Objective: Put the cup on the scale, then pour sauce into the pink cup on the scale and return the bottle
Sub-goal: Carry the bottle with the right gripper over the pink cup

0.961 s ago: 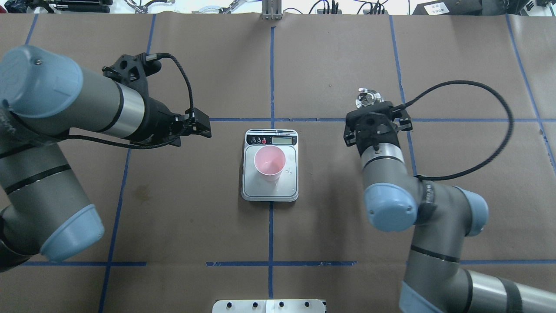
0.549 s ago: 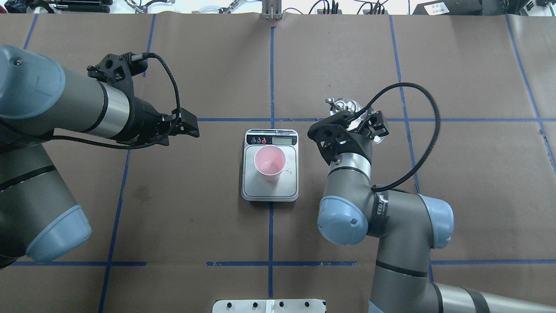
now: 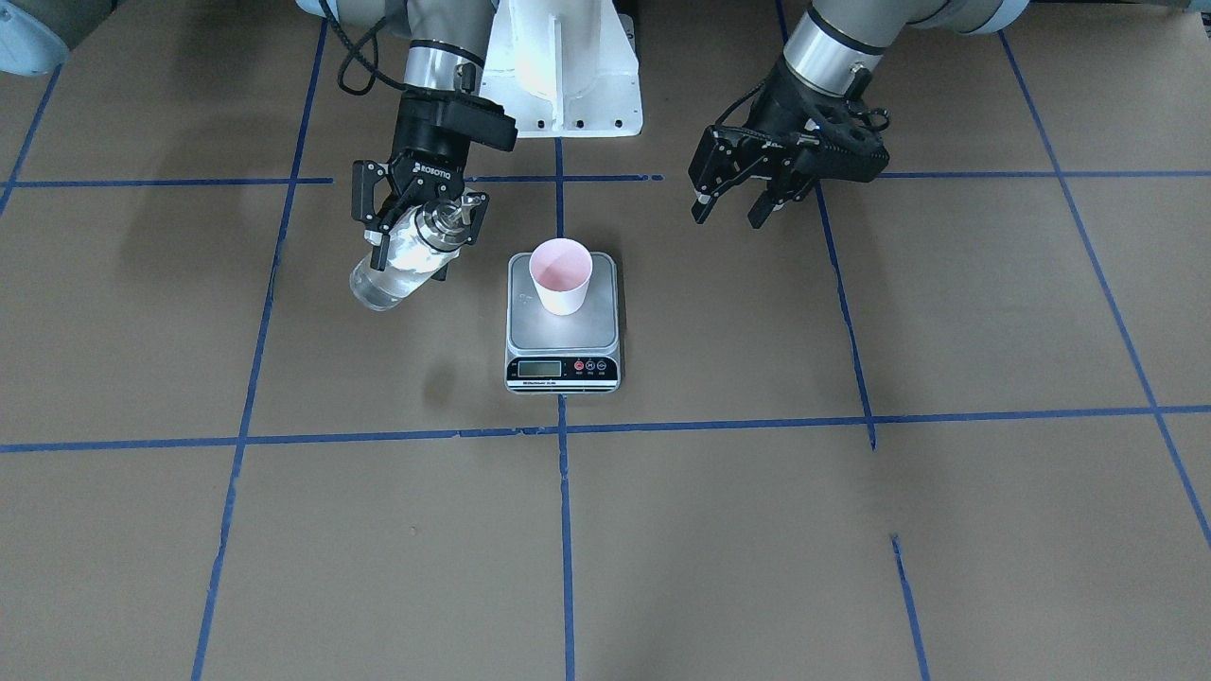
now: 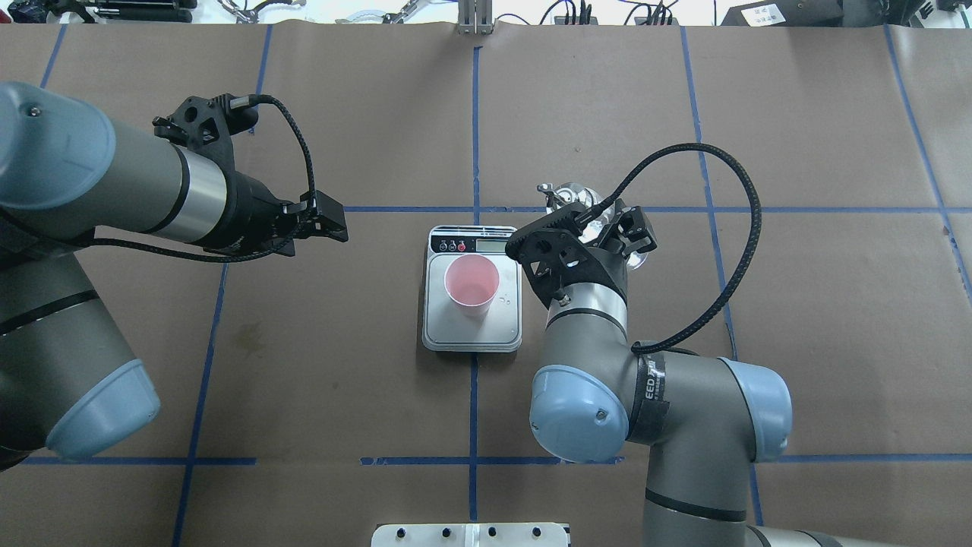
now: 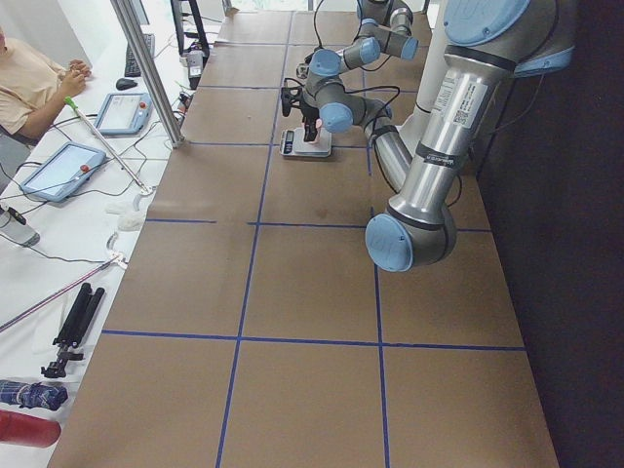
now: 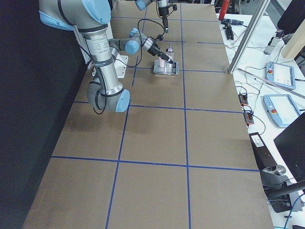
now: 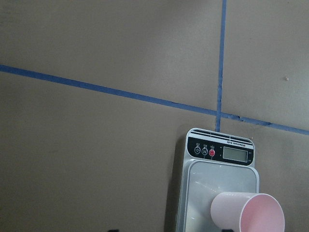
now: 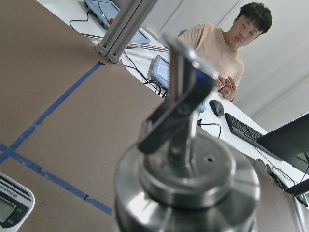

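The pink cup (image 4: 471,282) stands upright on the scale (image 4: 471,333) at the table's middle; both also show in the front view, cup (image 3: 560,274) on scale (image 3: 564,331). My right gripper (image 3: 412,253) is shut on the clear glass bottle (image 3: 390,274) and holds it tilted in the air, just beside the scale's right edge. The bottle's silver cap and spout (image 4: 566,196) point up and away; they fill the right wrist view (image 8: 186,169). My left gripper (image 3: 727,218) is open and empty, raised to the left of the scale (image 7: 219,176).
The robot's white base plate (image 3: 568,76) is in front of the scale. An operator (image 8: 222,43) sits at a desk with tablets and cables beyond the table's far edge. Blue tape lines cross the brown table cover.
My right arm has swung left with the bottle, from well right of the scale to right beside it. My left arm drew back slightly to the left, then held still.
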You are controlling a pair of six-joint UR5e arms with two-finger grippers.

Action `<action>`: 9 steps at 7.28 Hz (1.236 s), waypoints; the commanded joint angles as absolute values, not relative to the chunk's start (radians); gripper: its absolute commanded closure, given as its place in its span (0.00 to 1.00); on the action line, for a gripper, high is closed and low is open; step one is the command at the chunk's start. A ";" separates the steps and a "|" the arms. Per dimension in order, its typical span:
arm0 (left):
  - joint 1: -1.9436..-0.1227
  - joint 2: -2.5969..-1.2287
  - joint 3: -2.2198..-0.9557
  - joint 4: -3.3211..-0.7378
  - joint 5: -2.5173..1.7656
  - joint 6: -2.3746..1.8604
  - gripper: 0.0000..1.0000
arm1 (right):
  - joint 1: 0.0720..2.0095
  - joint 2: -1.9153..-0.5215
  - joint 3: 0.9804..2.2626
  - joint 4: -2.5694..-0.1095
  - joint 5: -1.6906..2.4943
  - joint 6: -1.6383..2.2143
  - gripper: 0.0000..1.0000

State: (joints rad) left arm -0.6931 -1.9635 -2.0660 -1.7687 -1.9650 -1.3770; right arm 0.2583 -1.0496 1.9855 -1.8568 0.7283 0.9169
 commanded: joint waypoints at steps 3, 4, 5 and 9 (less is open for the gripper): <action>-0.687 -1.963 -2.062 -1.769 -1.962 -1.382 0.23 | 0.253 -1.045 1.990 -1.879 0.738 0.905 1.00; -0.687 -1.963 -2.060 -1.769 -1.962 -1.384 0.23 | 0.252 -1.014 1.988 -1.970 0.738 0.897 1.00; -0.689 -1.963 -2.060 -1.769 -1.962 -1.384 0.23 | 0.252 -0.993 1.988 -1.994 0.736 0.835 1.00; -0.687 -1.963 -2.060 -1.769 -1.962 -1.384 0.23 | 0.198 -0.997 1.925 -2.006 0.562 0.612 1.00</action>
